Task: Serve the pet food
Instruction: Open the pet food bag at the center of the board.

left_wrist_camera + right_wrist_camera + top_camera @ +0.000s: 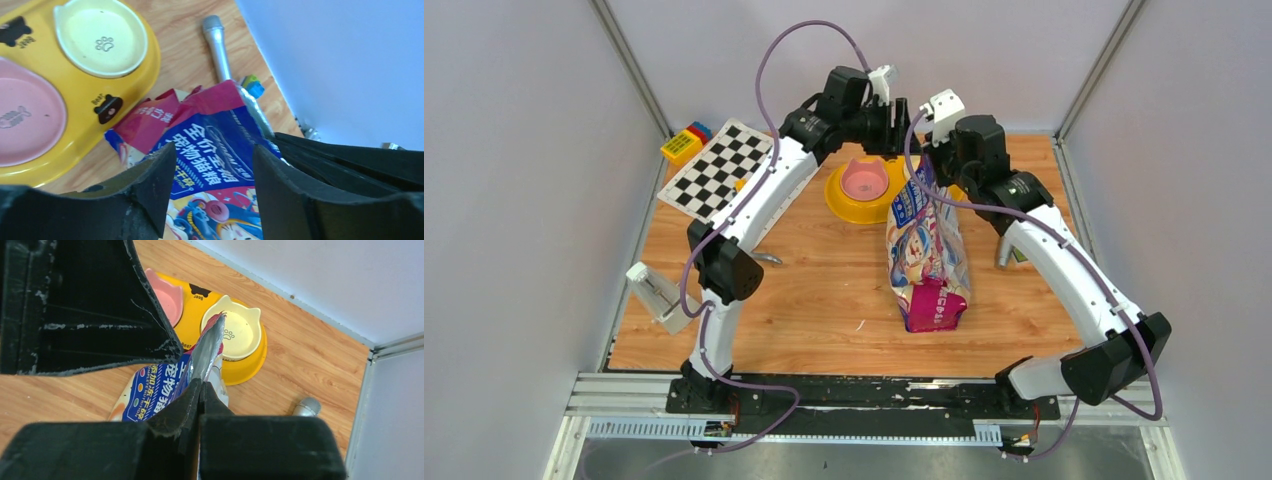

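The pet food itself is hidden; only its glossy blue-and-pink bag (929,255) shows, standing on the table with its torn top near the yellow feeder (836,200). My right gripper (200,385) is shut on the bag's (155,390) silver-lined top edge and holds it up. My left gripper (215,165) is open, its black fingers (155,175) standing either side of the bag's top (210,135) with space around it. In the top view both grippers meet over the bag's far end, left (902,115) and right (927,160).
The feeder (75,100) holds a pink bowl (25,120) and a cream bowl (100,35), both bare. A grey microphone (217,45) lies right of the bag by the wall. At the left lie a checkerboard (719,170), toy blocks (686,140) and a white object (656,295).
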Controlling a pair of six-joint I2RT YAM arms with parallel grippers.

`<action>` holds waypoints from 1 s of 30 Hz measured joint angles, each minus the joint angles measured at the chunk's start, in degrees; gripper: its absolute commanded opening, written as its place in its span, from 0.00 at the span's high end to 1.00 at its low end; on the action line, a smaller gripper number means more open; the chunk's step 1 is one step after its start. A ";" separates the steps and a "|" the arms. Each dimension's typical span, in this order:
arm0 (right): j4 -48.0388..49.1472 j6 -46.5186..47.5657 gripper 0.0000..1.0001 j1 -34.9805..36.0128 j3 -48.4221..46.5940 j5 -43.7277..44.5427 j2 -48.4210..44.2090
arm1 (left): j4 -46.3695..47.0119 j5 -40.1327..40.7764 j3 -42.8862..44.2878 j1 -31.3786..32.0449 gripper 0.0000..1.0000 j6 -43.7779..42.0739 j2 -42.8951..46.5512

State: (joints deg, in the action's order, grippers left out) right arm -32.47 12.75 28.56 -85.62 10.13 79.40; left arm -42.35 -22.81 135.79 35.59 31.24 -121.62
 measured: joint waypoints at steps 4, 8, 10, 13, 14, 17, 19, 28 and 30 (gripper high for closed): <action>-0.07 -1.31 1.00 -0.63 0.00 -2.40 0.00 | 1.88 -3.02 0.00 -0.13 0.22 0.96 0.00; -0.07 -2.21 1.00 -0.63 0.00 -4.24 0.00 | 3.15 -4.55 0.00 -0.50 0.16 1.66 0.00; -0.09 -2.40 1.00 -0.63 0.00 -4.63 0.00 | 3.74 -4.94 0.02 -0.57 0.17 1.88 -0.07; -0.13 -2.54 1.00 -0.63 -0.02 -4.79 0.00 | 4.31 -5.22 0.63 -0.76 0.19 1.95 -0.66; -0.15 -2.62 1.00 -0.63 -0.02 -4.76 0.00 | 4.46 -5.18 0.76 -0.76 0.20 1.95 -0.87; -0.22 -2.62 1.00 -0.63 -0.02 -4.76 0.00 | 4.59 -5.11 0.79 -0.85 0.26 1.92 -1.75; -0.26 -2.62 1.00 -0.63 -0.04 -4.72 0.00 | 4.46 -4.92 0.79 -0.85 0.32 1.88 -2.56; -0.52 -2.62 1.00 -0.63 -0.04 -3.91 0.02 | 4.98 -5.31 0.79 -0.85 0.51 2.12 -3.37; -0.57 -2.62 1.00 -0.61 -0.04 -3.67 0.02 | 5.18 -5.51 0.79 -0.85 0.53 2.12 -3.32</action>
State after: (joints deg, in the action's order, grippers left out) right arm -33.04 10.13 27.94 -85.67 6.46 79.42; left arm -37.17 -28.32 136.57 34.74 33.36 -124.95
